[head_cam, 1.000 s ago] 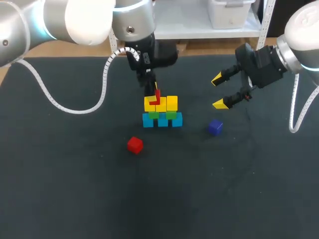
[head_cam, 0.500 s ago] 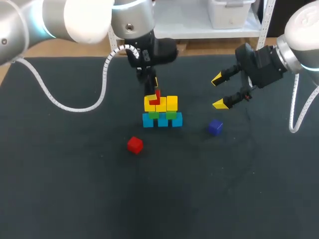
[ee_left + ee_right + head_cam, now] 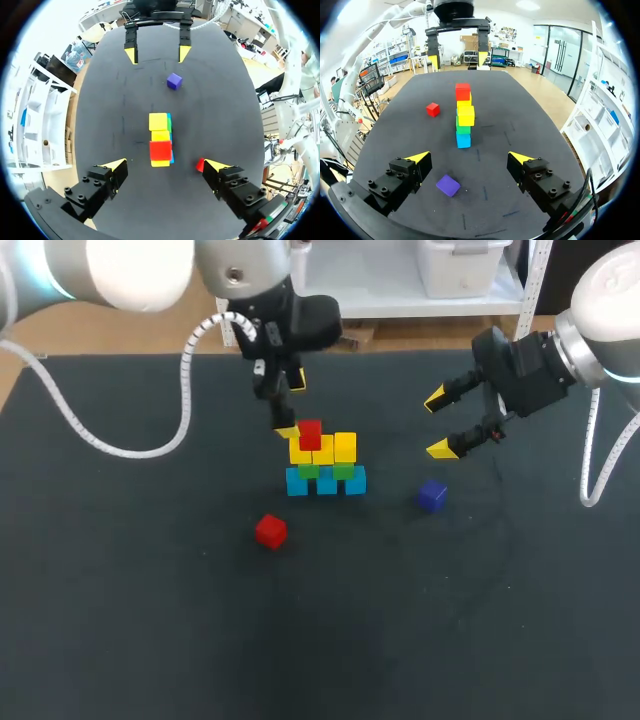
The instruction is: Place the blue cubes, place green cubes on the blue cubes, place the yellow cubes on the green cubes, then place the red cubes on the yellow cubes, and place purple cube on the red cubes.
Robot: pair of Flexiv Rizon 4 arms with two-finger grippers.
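Left gripper (image 3: 290,405) is standing open and empty just beside the placed red cube (image 3: 310,433), which is resting on the yellow cubes (image 3: 333,448). One fingertip is hanging close, so a sideways swing is risking knocking it off. Right gripper (image 3: 437,423) is hanging open and empty, apart from the purple cube (image 3: 432,496). The loose red cube (image 3: 271,531) is lying near the stack.

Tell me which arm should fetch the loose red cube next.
Left, probably. Its tool hangs open and empty above the stack, and the loose red cube lies on the stack's left side. The right tool, also open, sits on the stack's far side, nearer the purple cube.
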